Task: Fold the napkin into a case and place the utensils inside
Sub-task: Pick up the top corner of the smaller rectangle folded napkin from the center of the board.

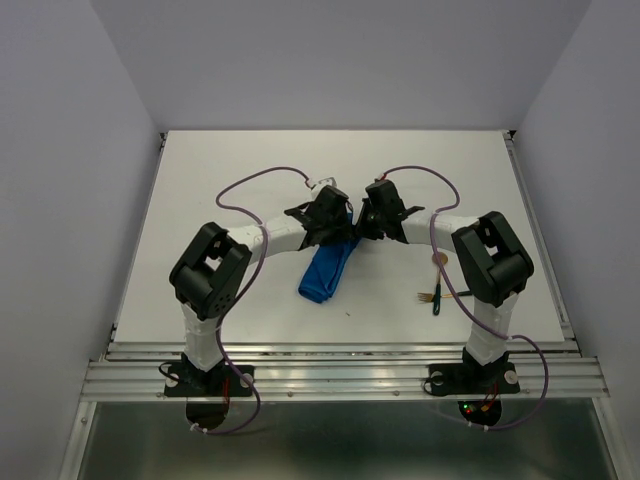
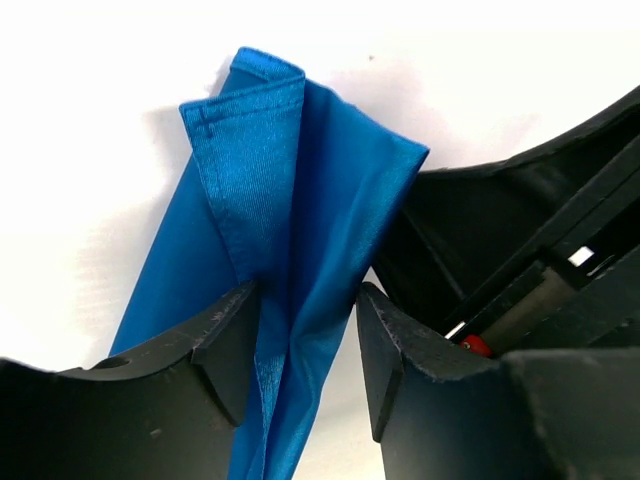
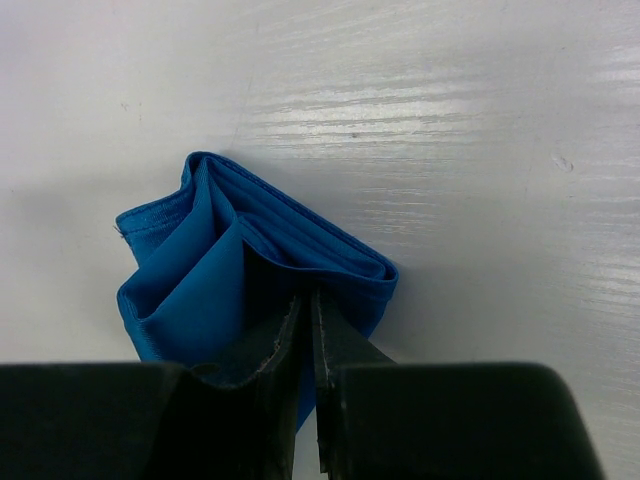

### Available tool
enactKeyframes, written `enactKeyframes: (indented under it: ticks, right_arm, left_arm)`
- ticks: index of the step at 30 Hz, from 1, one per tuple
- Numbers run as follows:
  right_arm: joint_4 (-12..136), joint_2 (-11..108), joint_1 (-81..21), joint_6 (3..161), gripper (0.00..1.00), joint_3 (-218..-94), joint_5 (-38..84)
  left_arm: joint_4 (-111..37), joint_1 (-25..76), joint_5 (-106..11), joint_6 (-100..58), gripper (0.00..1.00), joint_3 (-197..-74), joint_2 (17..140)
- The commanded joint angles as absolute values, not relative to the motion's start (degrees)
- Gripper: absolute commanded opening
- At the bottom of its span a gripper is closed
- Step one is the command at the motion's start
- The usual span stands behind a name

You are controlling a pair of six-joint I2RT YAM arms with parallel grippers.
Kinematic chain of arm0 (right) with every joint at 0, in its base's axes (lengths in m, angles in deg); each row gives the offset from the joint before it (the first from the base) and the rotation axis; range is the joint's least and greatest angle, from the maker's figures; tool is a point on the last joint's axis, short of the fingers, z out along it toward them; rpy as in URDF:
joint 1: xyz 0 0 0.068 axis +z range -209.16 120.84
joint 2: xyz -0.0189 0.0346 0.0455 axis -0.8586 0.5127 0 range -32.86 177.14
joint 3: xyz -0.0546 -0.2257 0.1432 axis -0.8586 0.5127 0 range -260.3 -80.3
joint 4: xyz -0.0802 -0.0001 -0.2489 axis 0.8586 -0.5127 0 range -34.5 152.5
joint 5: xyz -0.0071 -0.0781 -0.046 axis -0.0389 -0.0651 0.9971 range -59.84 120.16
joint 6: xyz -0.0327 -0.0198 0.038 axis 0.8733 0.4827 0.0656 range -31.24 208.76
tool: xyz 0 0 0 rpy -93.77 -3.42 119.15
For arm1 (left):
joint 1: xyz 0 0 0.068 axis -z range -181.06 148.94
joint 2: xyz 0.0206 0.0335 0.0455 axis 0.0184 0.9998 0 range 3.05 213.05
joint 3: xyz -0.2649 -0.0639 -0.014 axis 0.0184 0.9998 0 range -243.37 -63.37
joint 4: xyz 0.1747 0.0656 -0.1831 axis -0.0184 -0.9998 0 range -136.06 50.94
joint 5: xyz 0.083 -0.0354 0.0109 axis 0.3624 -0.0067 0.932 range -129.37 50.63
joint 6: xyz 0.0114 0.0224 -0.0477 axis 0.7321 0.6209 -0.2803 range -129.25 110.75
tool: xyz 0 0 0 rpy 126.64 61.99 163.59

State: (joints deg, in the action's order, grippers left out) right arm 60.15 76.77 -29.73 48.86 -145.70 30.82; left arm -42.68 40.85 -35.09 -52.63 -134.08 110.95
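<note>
The napkin (image 1: 327,270) lies on the white table (image 1: 250,170) between the two arms. It is folded into a long narrow blue strip that runs at a slant, with its far end up at the two grippers. The left gripper (image 2: 305,340) has its jaws standing apart, astride a loose lengthwise fold of the cloth that passes between the fingers (image 2: 228,345) without being pressed flat. The right gripper (image 3: 312,330) is nearly closed, with only a thin slit between its fingers, and it pinches a layer at the layered end of the napkin, where the folds gape like a pocket. The gold-headed spoon (image 1: 438,260) and fork (image 1: 426,297) lie on the table close by the right arm, well apart from the napkin.
</note>
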Motion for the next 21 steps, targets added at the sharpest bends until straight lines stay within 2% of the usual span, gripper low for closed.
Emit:
enactKeyframes:
  ticks: [1, 4, 8, 12, 17, 19, 20, 21]
  right_arm:
    - [61.0, 75.7, -29.5, 48.8, 0.13, -145.0, 30.8]
    - [61.1, 75.5, -29.5, 48.6, 0.13, -144.9, 30.7]
    - [61.1, 75.4, -29.5, 48.6, 0.13, -145.0, 30.7]
    - [61.2, 75.3, -29.5, 48.5, 0.13, -144.9, 30.7]
    - [61.2, 75.2, -29.5, 48.5, 0.13, -144.5, 30.6]
    - [61.2, 75.2, -29.5, 48.5, 0.13, -144.6, 30.7]
    - [61.2, 75.1, -29.5, 48.5, 0.13, -144.6, 30.7]
    - [61.2, 75.1, -29.5, 48.6, 0.13, -144.6, 30.7]
  left_arm:
    - [-39.6, 41.0, -31.4, -50.5, 0.53, -133.4, 105.9]
    - [-35.8, 41.0, -31.4, -48.5, 0.55, -131.5, 102.5]
    - [-35.8, 40.7, -33.9, -45.2, 0.63, -133.1, 102.6]
    - [-36.7, 40.2, -31.4, -46.2, 0.64, -132.9, 101.7]
    - [-36.6, 39.6, -26.7, -46.6, 0.82, -130.0, 98.2]
    - [-37.7, 38.3, -26.1, -46.9, 0.79, -129.5, 98.3]
    - [-37.8, 37.7, -26.6, -47.3, 0.72, -129.2, 98.7]
    - [-37.0, 36.2, -28.6, -47.5, 0.7, -128.1, 99.1]
